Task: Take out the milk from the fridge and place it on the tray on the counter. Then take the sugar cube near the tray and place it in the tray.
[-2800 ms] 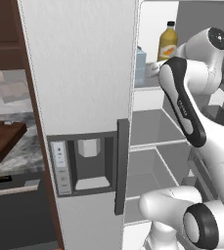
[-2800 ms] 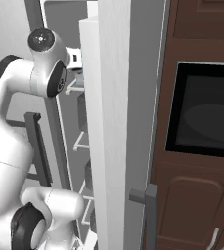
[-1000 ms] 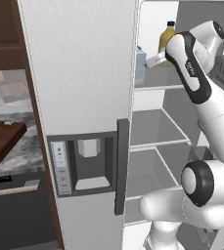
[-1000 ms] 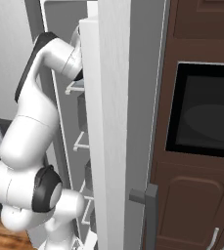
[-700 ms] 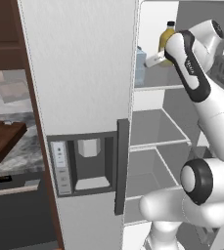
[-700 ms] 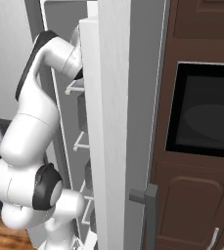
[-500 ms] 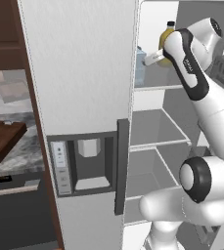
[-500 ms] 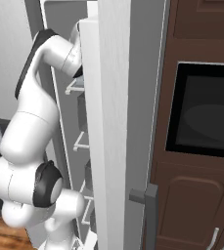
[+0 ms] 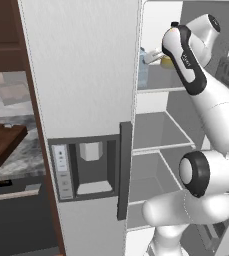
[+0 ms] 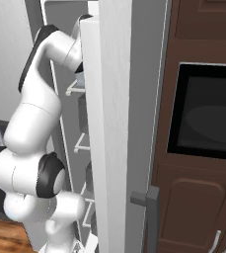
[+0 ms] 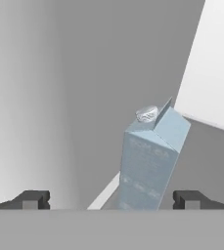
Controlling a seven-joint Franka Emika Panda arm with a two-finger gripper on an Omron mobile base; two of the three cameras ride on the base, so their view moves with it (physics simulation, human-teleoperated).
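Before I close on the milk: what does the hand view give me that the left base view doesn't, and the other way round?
Hand view: the milk's gabled top and cap, the carton standing beyond the open gripper's fingertips. Left base view: the tray on the counter, the fridge door and shelves, a yellow-orange bottle behind the arm. Both: the milk inside the fridge.

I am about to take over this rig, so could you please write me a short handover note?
Claw: open, empty, reaching into the fridge at the upper shelf, fingers still short of the milk.
Milk: upright on that shelf, not yet gripped.
Tray: on the counter left of the fridge.
Done: fridge door open.
Left: grip milk, carry to tray, then the sugar cube.
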